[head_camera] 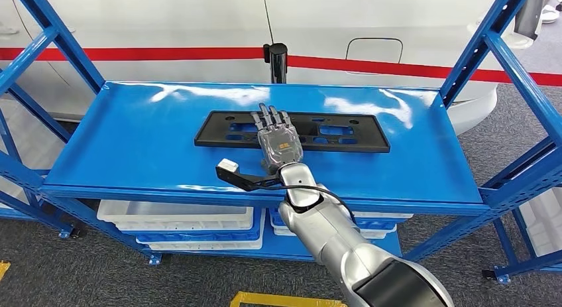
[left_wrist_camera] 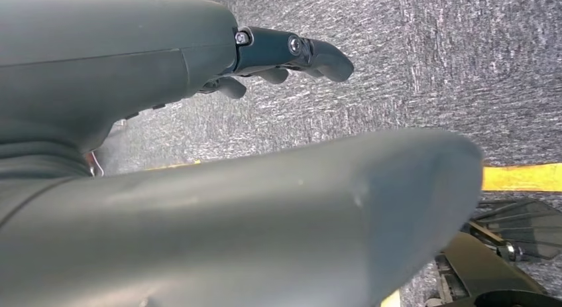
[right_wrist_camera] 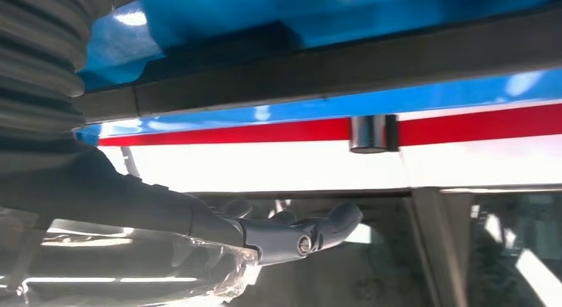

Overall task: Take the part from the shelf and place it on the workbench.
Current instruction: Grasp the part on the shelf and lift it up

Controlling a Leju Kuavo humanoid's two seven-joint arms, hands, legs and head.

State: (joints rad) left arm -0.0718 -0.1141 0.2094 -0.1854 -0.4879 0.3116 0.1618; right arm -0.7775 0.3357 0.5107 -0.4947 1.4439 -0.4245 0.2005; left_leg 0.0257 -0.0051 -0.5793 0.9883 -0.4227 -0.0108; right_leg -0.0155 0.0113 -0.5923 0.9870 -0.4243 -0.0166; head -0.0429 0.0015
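1. The part (head_camera: 291, 130), a long flat black plate with cut-outs, lies on the top board of the blue shelf (head_camera: 132, 141), its long axis running left to right, a little right of the board's middle and toward the far side.
2. The right hand (head_camera: 278, 138) reaches over the near edge of the shelf and sits above the part's middle, palm down, fingers stretched out flat and slightly apart toward the far side; it holds nothing. The part thus lies directly under the fingers and crosses them at a right angle.
3. The right hand is plainly the nearer one; the left hand (left_wrist_camera: 291, 55) hangs low over the grey carpet, well away from the shelf, fingers loosely curled with nothing in them.
4. Judged from this, the next move calls for closing over the part's near long edge or dropping straight onto it.
5. Whether the fingertips already touch the plate cannot be told. The hand hides the part's middle stretch.
6. The right wrist view is blurred and shows the thumb free. The desk for the placing is out of frame.
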